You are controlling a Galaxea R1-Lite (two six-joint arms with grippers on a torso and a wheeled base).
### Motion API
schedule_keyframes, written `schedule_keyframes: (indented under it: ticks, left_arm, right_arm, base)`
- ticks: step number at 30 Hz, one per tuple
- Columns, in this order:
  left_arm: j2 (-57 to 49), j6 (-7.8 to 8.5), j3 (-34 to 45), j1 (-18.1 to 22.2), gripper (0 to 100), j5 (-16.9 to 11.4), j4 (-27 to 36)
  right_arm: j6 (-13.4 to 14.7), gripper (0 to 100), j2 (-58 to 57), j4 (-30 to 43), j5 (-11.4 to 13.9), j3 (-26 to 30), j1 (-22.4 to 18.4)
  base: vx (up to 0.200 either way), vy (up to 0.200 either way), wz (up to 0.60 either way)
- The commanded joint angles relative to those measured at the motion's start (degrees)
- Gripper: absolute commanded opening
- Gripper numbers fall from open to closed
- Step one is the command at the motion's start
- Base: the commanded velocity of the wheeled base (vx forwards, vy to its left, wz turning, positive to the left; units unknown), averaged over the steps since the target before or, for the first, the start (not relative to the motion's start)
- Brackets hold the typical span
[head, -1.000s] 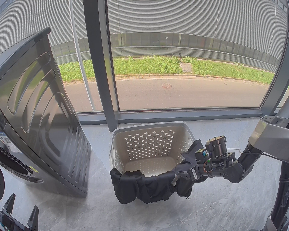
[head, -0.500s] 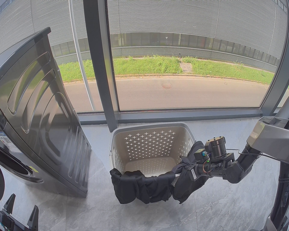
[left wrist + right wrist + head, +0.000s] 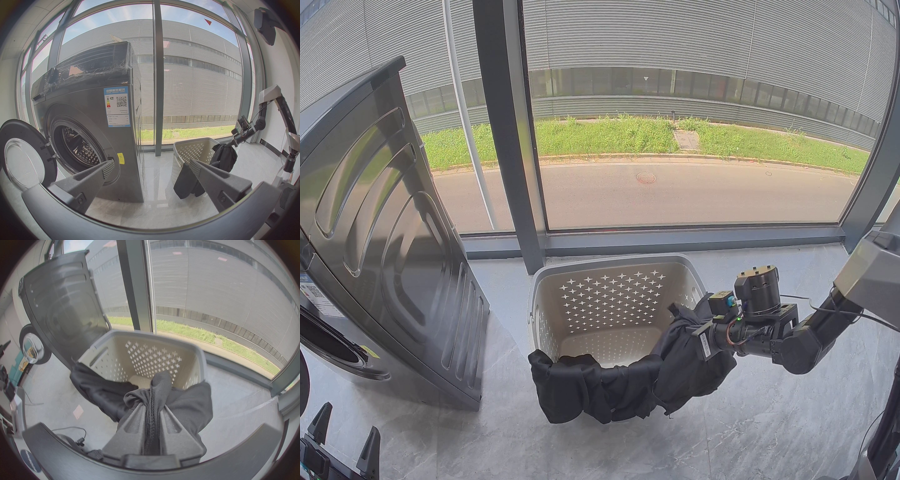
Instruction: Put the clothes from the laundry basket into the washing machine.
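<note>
Clothes, two dark pieces, one laundry basket

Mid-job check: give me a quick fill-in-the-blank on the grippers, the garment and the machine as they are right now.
1. The right gripper has its jaws shut on a ___ garment.
2. The left gripper holds nothing; its jaws are ___.
3. The washing machine has its round door swung ___.
4. In the head view, the laundry basket stands on the floor to the robot's ___ of the washing machine.

Missing words: black; open; open; right.
</note>
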Motion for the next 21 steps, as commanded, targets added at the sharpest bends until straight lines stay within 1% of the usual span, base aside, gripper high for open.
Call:
schedule_keyframes:
  ticks: [1,3,4,6,9,11,13,16,17,18,21]
  left_arm:
    - [-0.96,0.00,0.92,0.00,100,0.00,0.00]
    - [-0.96,0.00,0.92,0.00,100,0.00,0.00]
    - [-0.96,0.00,0.92,0.00,100,0.00,0.00]
    - [-0.96,-0.09,0.92,0.00,100,0.00,0.00]
    - [-0.96,0.00,0.92,0.00,100,0.00,0.00]
    - [-0.96,0.00,0.92,0.00,100,0.00,0.00]
    - [-0.96,0.00,0.92,0.00,100,0.00,0.00]
    - [-0.96,0.00,0.92,0.00,100,0.00,0.00]
    - [-0.96,0.00,0.84,0.00,100,0.00,0.00]
    - [-0.96,0.17,0.92,0.00,100,0.09,0.00]
    - [-0.96,0.35,0.92,0.00,100,0.09,0.00]
  right_arm:
    - [3.26,0,-11.86,-0.20,-1.91,0.06,3.60]
    - [3.61,0,-13.52,-0.20,-2.27,0.15,3.95]
    - [4.14,0,-17.48,-0.11,-2.71,0.59,4.66]
    - [4.40,0,-20.29,-0.11,-2.79,0.85,4.92]
    - [5.19,0,-26.27,-0.20,-3.41,1.55,4.31]
    - [5.37,0,-29.96,-0.28,-4.29,1.55,3.16]
    - [5.37,0,-32.95,-0.37,-4.29,2.17,0.79]
    - [5.19,0,-37.43,-0.99,-4.38,4.89,-1.76]
    - [5.19,0,-37.61,-0.99,-4.46,4.98,-1.85]
    - [5.37,0,-40.07,-0.99,-4.46,6.74,-2.64]
    - [5.37,0,-44.11,-0.90,-4.73,9.64,-3.96]
  base:
    - [0.000,0.000,0.00]
    - [0.000,0.000,0.00]
    - [0.000,0.000,0.00]
    - [0.000,0.000,0.00]
    - [0.000,0.000,0.00]
    - [0.000,0.000,0.00]
    - [0.000,0.000,0.00]
    - [0.000,0.000,0.00]
    - [0.000,0.000,0.00]
    - [0.000,0.000,0.00]
    - [0.000,0.000,0.00]
